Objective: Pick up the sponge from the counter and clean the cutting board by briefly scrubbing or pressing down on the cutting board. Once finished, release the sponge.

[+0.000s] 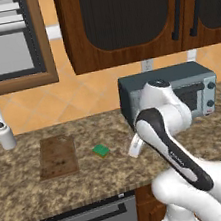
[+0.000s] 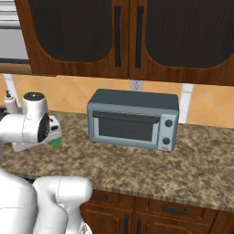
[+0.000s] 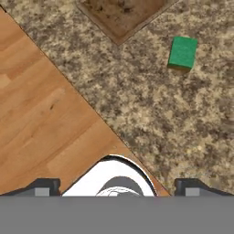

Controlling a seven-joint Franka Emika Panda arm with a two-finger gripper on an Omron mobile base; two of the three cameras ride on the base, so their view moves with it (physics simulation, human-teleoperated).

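Observation:
The green sponge [image 1: 101, 150] lies on the speckled granite counter [image 1: 93, 178], just right of the brown wooden cutting board [image 1: 57, 156]. My gripper [image 1: 134, 148] hovers above the counter to the right of the sponge, apart from it. In the hand view the sponge [image 3: 183, 52] is at the upper right and a corner of the cutting board [image 3: 122, 13] at the top, both well away from my gripper [image 3: 117, 188]. Its two fingertips [image 3: 43, 187] stand wide apart, open, with nothing between them. A sliver of the sponge [image 2: 56, 143] peeks out beside my arm in the right base view.
A grey toaster oven [image 1: 180, 91] [image 2: 132, 119] stands at the back of the counter, right of my arm. A white soap bottle [image 1: 5, 134] sits at the far left by the wall. Dark upper cabinets [image 2: 123, 36] hang overhead. Wooden floor [image 3: 41, 119] lies past the counter's edge.

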